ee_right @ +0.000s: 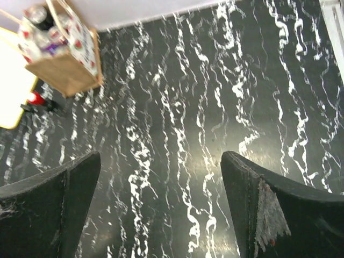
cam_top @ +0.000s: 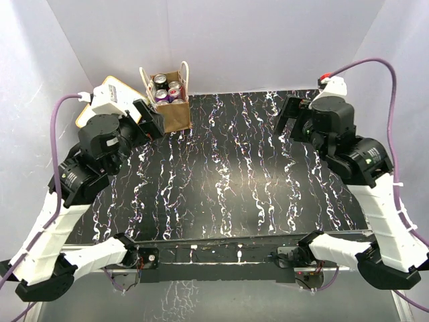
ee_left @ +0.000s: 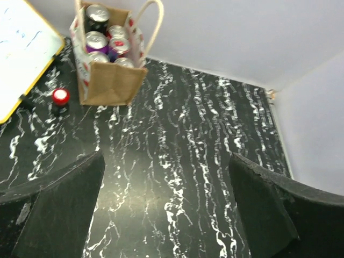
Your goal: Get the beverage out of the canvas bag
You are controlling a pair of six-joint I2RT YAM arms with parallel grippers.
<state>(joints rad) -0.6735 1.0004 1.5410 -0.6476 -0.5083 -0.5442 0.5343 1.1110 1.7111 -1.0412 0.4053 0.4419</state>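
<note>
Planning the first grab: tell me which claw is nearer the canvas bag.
Left. The left claw sits just beside the canvas bag, on its left; the right claw hangs far off across the table, on the bag's right.

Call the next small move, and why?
Probably ease the left gripper forward and above the canvas bag: the gripper is open and empty, the bag stands upright just ahead of it, and cans show in its open top.

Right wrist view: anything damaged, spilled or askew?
One finger of the right tool has a grey, scuffed, frayed-looking patch on its inner face. Otherwise nothing: the canvas bag stands upright with the cans upright inside, no spill.
</note>
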